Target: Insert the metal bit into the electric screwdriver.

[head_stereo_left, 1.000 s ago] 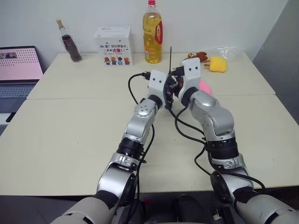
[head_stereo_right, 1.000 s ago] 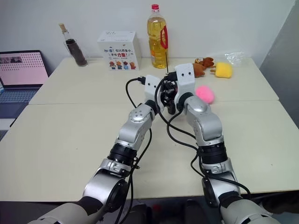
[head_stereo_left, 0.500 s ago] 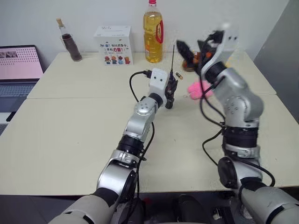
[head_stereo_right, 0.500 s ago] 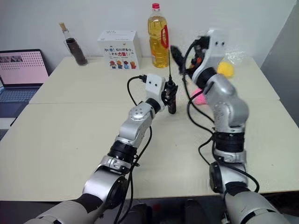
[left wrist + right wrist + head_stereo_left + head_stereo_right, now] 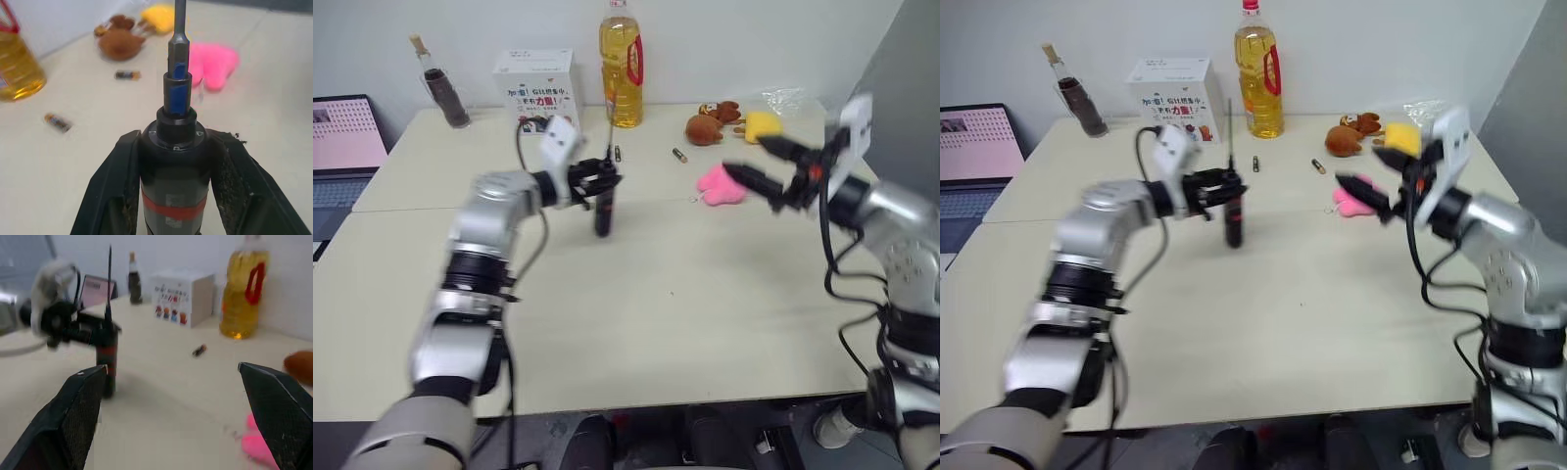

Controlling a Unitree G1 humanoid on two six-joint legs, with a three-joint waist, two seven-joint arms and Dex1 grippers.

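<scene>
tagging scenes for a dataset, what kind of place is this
Probably an office or lab room set up as a test bench: plain pale tables pushed together against a bare white wall, an open laptop at one end, and unrelated props along the back, such as a cooking-oil bottle and a printed box.
</scene>
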